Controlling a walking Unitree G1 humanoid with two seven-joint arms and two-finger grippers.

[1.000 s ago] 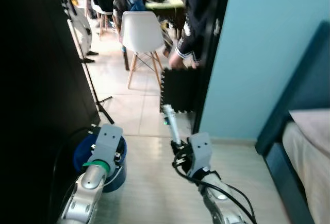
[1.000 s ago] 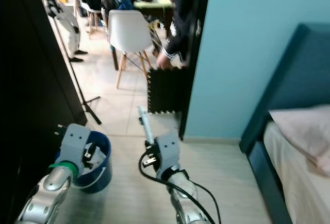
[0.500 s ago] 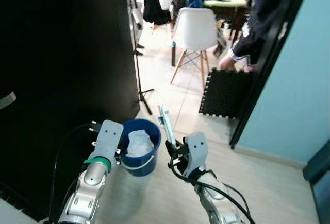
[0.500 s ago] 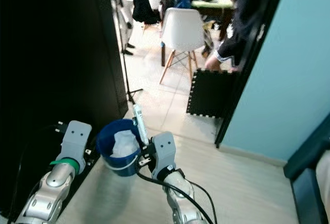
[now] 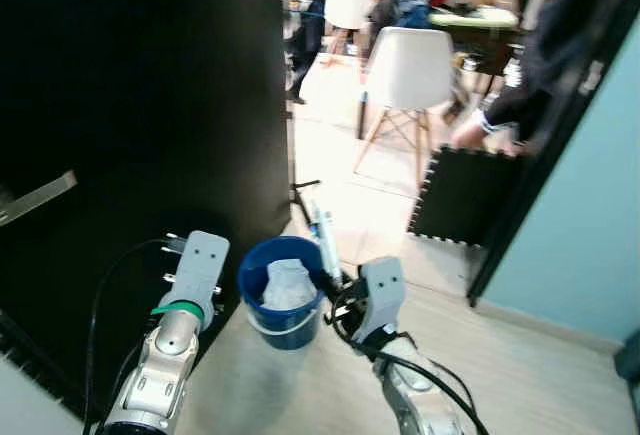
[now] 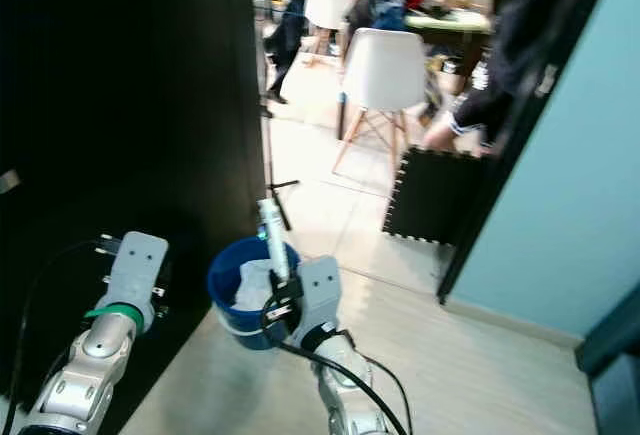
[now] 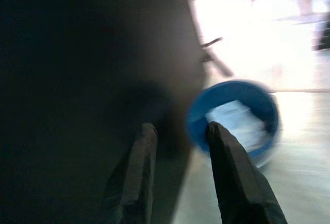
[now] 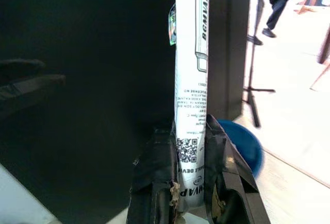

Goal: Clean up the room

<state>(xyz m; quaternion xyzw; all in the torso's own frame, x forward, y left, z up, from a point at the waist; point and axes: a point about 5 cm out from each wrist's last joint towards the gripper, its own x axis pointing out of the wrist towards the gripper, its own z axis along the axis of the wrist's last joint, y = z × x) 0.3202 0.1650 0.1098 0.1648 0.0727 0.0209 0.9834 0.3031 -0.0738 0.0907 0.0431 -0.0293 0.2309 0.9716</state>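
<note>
While clamped — tube [image 8: 190, 87] between right claw [image 8: 186, 170] fingers

The left end effector [image 7: 178, 131] is reaching forward just left of the blue bucket [image 5: 283, 295], its two black fingers [image 7: 136, 172] parted and empty. The right end effector [image 8: 188, 147] is pinching a white tube [image 8: 191, 80] upright at the bucket's right rim.

Head stereo pair looks forward and down from above both arms, across a wood floor toward a far doorway. Both eyes share the blue bucket [image 5: 283, 295] near the black wall on the left. The left wrist camera looks along its fingers [image 7: 138, 177] at that bucket, blurred. The right wrist camera sits close behind the held white tube [image 8: 190, 92].
</note>
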